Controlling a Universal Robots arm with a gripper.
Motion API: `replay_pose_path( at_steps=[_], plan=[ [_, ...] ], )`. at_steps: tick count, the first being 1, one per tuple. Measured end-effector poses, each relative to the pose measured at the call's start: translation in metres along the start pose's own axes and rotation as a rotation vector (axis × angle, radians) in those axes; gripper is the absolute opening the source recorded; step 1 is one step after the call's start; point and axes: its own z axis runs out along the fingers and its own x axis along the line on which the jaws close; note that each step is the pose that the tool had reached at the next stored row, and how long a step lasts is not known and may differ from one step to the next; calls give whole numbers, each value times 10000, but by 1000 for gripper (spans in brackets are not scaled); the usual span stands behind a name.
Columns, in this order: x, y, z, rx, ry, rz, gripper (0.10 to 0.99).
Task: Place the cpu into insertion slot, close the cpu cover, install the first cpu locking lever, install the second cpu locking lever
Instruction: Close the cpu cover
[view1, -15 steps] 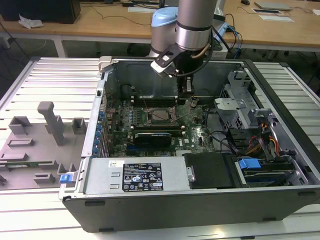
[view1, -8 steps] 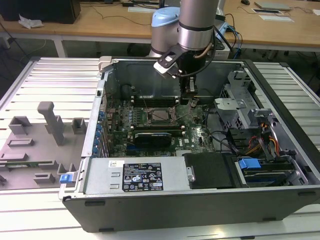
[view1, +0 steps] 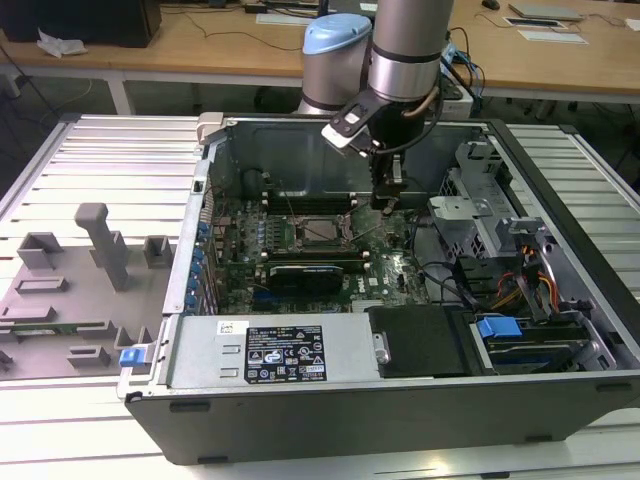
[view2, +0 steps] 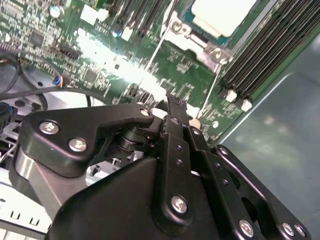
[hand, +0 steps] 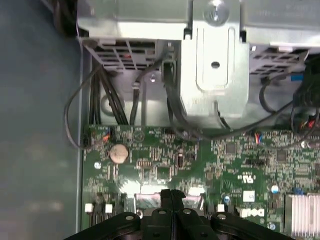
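Close by the pale, flat, square cpu, the matte black hand hovers, slim fingers pressed together.

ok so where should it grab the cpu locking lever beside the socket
Likely near the free end of the locking lever, beyond the cpu cover. It is a thin rod standing open at a slant, its free end up off the board, so come from above, closing across it rather than along it.
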Motion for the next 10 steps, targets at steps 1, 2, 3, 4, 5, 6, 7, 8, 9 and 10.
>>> replay_pose_path(
  at_steps=[1, 2, 3, 4, 5, 6, 7, 8, 9, 10],
  plan=[
    [-2, 53, 2, 0, 0, -2, 106],
    [-4, 97, 3, 0, 0, 0, 106],
    [-7, 136, 4, 0, 0, -1, 106],
    [-9, 149, 6, 1, 4, -1, 106],
    [-9, 164, 20, 12, 14, -1, 106],
    [-10, 168, 32, 18, 17, 2, 106],
    [-10, 169, 42, 21, 16, 5, 106],
    [-9, 168, 59, 23, 16, 9, 106],
    [-9, 168, 72, 23, 16, 11, 106],
    [-9, 168, 90, 22, 15, 13, 106]
  ],
)
